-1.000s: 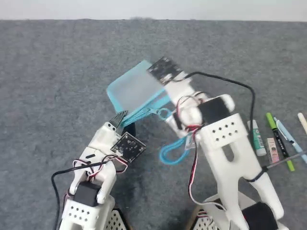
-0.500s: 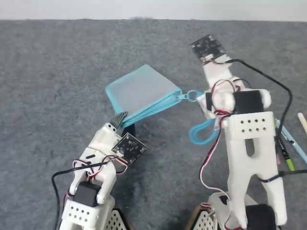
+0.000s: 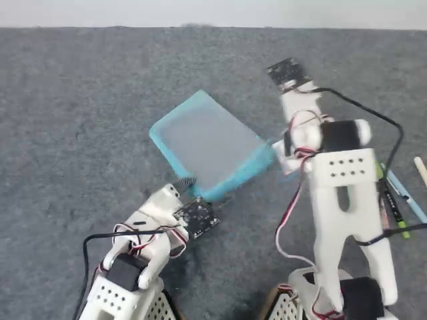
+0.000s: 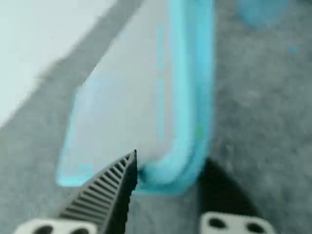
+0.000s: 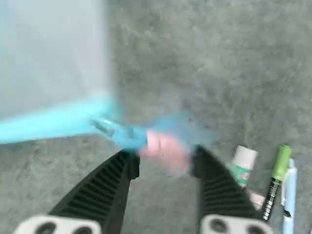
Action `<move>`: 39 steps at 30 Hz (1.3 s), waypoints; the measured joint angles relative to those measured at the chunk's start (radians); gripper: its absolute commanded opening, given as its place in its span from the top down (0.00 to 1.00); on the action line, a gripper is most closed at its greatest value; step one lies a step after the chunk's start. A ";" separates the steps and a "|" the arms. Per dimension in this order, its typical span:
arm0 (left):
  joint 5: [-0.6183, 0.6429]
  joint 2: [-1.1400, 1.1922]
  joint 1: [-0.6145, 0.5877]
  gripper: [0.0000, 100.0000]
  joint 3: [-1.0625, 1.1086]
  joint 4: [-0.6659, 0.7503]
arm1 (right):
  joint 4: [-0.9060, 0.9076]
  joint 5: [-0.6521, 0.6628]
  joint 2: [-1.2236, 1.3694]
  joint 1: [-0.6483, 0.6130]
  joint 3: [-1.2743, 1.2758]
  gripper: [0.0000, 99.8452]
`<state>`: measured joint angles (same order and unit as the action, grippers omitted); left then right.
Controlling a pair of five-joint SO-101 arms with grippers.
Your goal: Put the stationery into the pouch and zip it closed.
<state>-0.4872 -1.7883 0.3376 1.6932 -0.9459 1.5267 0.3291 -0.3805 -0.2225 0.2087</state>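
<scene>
Turquoise-edged frosted pouch point(image 3: 210, 143) is lying unfilled, left gripper point(image 4: 170, 163) gaping at its near corner, right gripper point(image 5: 163, 156) at its zip end, grip untellable; taking hold of the pouch's right edge looks next.

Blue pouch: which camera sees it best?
The high view: nearly the whole pouch shows on the grey table. The left wrist view gives one end, the right wrist view a corner and its zip edge.

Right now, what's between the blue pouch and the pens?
In the high view, the right arm stands between the pouch and the pens.
</scene>
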 measured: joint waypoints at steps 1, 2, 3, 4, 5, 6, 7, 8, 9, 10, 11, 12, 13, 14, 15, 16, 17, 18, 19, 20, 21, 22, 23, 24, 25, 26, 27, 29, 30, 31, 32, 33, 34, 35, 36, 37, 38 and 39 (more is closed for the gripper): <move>0.000 0.000 0.000 0.69 0.000 -0.034 | 0.017 0.000 0.000 -0.035 0.017 0.73; 0.000 0.000 -0.006 0.69 0.000 -0.066 | 0.034 0.000 0.000 -0.066 0.037 0.74; 0.000 0.000 -0.021 0.70 0.000 -0.091 | 0.049 0.000 0.000 -0.089 0.057 0.75; 0.000 0.000 -0.041 0.71 0.000 -0.104 | 0.061 0.000 0.000 -0.109 0.068 0.76; 0.000 0.000 -0.071 0.72 0.000 -0.107 | 0.068 0.000 -0.002 -0.121 0.077 0.75; 0.000 0.000 -0.103 0.73 0.000 -0.109 | 0.074 0.000 -0.002 -0.129 0.089 0.75; 0.000 0.000 -0.140 0.73 0.000 -0.109 | 0.077 0.000 -0.003 -0.130 0.101 0.75; 0.000 0.000 -0.183 0.73 0.000 -0.109 | 0.078 0.000 -0.003 -0.129 0.118 0.75; 0.000 0.000 -0.227 0.74 0.000 -0.112 | 0.078 0.002 -0.003 -0.126 0.138 0.76; 0.000 0.000 -0.270 0.74 0.000 -0.115 | 0.078 0.008 -0.003 -0.124 0.157 0.76; 0.000 0.000 -0.311 0.74 0.000 -0.118 | 0.061 0.020 -0.003 -0.110 0.178 0.76; 0.000 0.000 -0.350 0.74 0.000 -0.118 | 0.031 0.028 -0.003 -0.091 0.206 0.76; 0.000 0.000 -0.377 0.74 0.000 -0.118 | -0.002 0.029 -0.003 -0.063 0.233 0.76; 0.000 0.000 -0.397 0.74 0.000 -0.120 | -0.040 0.032 -0.003 -0.032 0.262 0.76; 0.000 0.000 -0.413 0.74 0.000 -0.130 | -0.080 0.035 -0.003 -0.006 0.293 0.76; 0.000 0.000 -0.422 0.74 0.000 -0.150 | -0.118 0.037 -0.003 0.012 0.319 0.76; 0.000 0.000 -0.425 0.74 0.000 -0.169 | -0.157 0.038 -0.003 0.021 0.345 0.76; 0.000 0.000 -0.428 0.74 0.000 -0.183 | -0.196 0.038 -0.003 0.026 0.368 0.76; 0.000 0.000 -0.433 0.74 0.000 -0.186 | -0.238 0.040 -0.003 0.029 0.381 0.76; 0.000 0.000 -0.439 0.74 0.000 -0.186 | -0.278 0.040 -0.003 0.031 0.384 0.76; 0.000 0.000 -0.439 0.74 0.000 -0.186 | -0.313 0.040 -0.003 0.031 0.385 0.76; 0.000 0.000 -0.437 0.74 0.000 -0.186 | -0.344 0.040 -0.002 0.028 0.385 0.76; 0.000 0.000 -0.437 0.74 0.000 -0.186 | -0.373 0.044 0.005 0.026 0.385 0.76; 0.000 0.000 -0.436 0.74 0.000 -0.186 | -0.397 0.055 0.021 0.026 0.382 0.76; 0.000 0.000 -0.436 0.74 0.000 -0.186 | -0.419 0.063 0.051 0.029 0.374 0.76; 0.000 0.000 -0.436 0.74 0.000 -0.186 | -0.433 0.064 0.089 0.035 0.362 0.76; 0.000 0.000 -0.436 0.74 0.000 -0.186 | -0.440 0.066 0.138 0.037 0.341 0.76; 0.000 0.000 -0.436 0.74 0.000 -0.186 | -0.445 0.069 0.256 0.032 0.287 0.76; 0.000 0.000 -0.436 0.74 0.000 -0.186 | -0.445 0.071 0.319 0.031 0.255 0.76; 0.000 0.000 -0.436 0.74 0.000 -0.186 | -0.445 0.071 0.381 0.031 0.224 0.76; 0.000 0.000 -0.436 0.74 0.000 -0.186 | -0.445 0.071 0.439 0.032 0.189 0.76; 0.000 0.000 -0.436 0.74 0.000 -0.186 | -0.440 0.071 0.493 0.034 0.157 0.76; 0.000 0.000 -0.436 0.74 0.000 -0.186 | -0.434 0.069 0.537 0.032 0.124 0.76; 0.000 0.000 -0.436 0.74 0.000 -0.186 | -0.434 0.069 0.577 0.023 0.092 0.76; 0.000 0.000 -0.436 0.74 0.000 -0.186 | -0.434 0.071 0.609 0.009 0.061 0.76; 0.000 0.000 -0.436 0.74 0.000 -0.186 | -0.431 0.069 0.637 -0.008 0.029 0.76; 0.000 0.000 -0.436 0.74 0.000 -0.186 | -0.431 0.069 0.660 -0.026 0.000 0.76; 0.000 0.000 -0.436 0.74 0.000 -0.186 | -0.431 0.068 0.683 -0.046 -0.034 0.76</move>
<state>-0.4872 -1.7883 -0.0982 1.6932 -1.1316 1.0955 0.3966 0.3023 -0.2685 0.1749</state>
